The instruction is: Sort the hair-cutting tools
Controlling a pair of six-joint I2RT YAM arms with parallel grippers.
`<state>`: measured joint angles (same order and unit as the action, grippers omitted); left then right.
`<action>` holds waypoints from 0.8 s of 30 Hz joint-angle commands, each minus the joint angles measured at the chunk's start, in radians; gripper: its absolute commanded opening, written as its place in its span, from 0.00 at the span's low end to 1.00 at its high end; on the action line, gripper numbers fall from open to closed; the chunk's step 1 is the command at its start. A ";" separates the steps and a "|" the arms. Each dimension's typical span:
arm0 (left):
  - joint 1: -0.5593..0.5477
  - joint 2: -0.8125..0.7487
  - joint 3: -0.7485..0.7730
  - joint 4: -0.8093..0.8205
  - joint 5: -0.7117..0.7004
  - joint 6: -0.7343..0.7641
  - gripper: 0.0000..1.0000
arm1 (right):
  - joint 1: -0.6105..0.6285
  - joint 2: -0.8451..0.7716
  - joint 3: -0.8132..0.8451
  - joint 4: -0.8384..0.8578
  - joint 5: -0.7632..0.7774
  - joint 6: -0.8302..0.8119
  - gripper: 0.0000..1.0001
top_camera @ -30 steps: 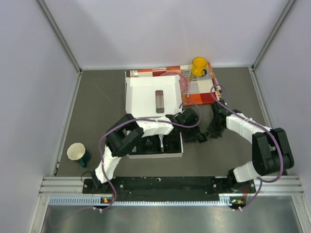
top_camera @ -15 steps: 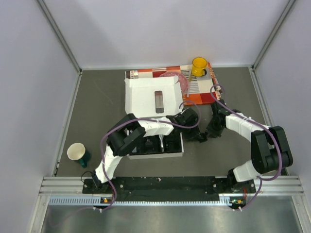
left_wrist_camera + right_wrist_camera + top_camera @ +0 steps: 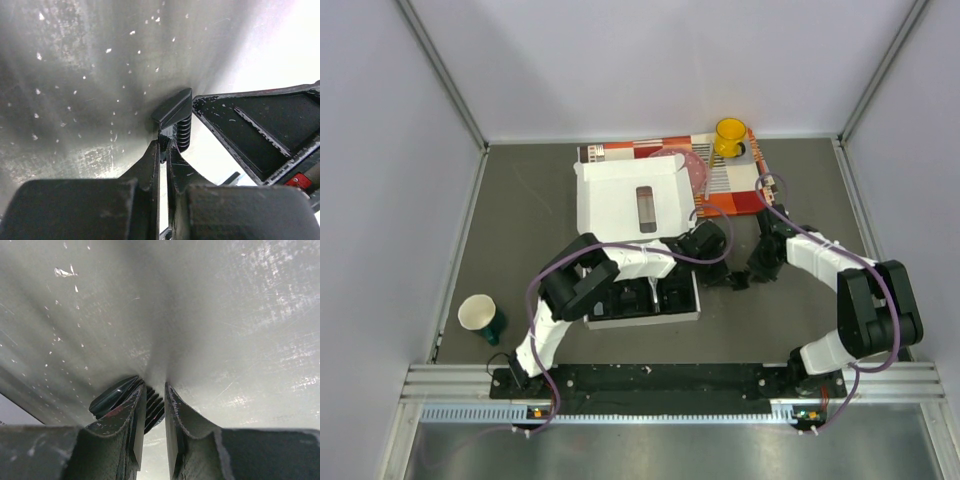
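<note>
Left hand (image 3: pixel 163 146), nearly shut, pinches a ribbed guard comb (image 3: pixel 176 112), a grip the overhead view leaves unreadable.

Dark grey with pale flecks: the tabletop (image 3: pixel 520 220). Plain white for the box (image 3: pixel 610 200) lid, black for its moulded tray (image 3: pixel 675 297). At the far edge, a bright yellow cup (image 3: pixel 730 135) by a board (image 3: pixel 732 188) striped and blocked in orange, red and white. Near the left edge, a paper cup (image 3: pixel 480 316), white inside, teal-green outside. Matte black for the ribbed guard comb (image 3: pixel 175 112). White and black on the left arm (image 3: pixel 635 262) and right arm (image 3: pixel 815 258), purple on their cables (image 3: pixel 532 290).
</note>
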<state>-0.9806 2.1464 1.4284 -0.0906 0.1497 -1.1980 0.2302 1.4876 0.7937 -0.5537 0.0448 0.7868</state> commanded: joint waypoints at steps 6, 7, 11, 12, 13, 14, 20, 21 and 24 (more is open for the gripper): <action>0.002 -0.031 -0.020 0.081 -0.009 0.087 0.00 | 0.006 -0.030 0.021 -0.011 -0.042 0.008 0.22; 0.002 -0.033 -0.023 0.083 -0.007 0.090 0.00 | 0.003 -0.035 0.022 -0.014 -0.037 0.008 0.22; 0.005 -0.048 -0.026 0.123 0.008 0.113 0.00 | 0.004 -0.064 0.044 -0.041 0.004 0.008 0.25; 0.006 -0.051 -0.026 0.124 0.014 0.118 0.00 | 0.003 -0.072 0.059 -0.057 0.015 0.005 0.28; 0.011 -0.054 -0.025 0.129 0.020 0.130 0.00 | 0.004 -0.078 0.070 -0.069 0.041 0.000 0.31; 0.014 -0.062 -0.026 0.130 0.031 0.136 0.00 | 0.004 -0.095 0.081 -0.084 0.055 -0.012 0.34; 0.048 -0.108 -0.028 0.121 0.106 0.186 0.00 | -0.003 -0.153 0.177 -0.187 0.159 -0.049 0.60; 0.049 -0.118 -0.029 0.118 0.117 0.193 0.00 | -0.006 -0.168 0.197 -0.199 0.165 -0.050 0.62; 0.072 -0.158 -0.043 0.121 0.194 0.238 0.00 | -0.009 -0.199 0.228 -0.229 0.173 -0.050 0.60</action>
<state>-0.9356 2.0937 1.3983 0.0040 0.2512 -1.0386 0.2260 1.3537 0.9504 -0.7200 0.1650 0.7521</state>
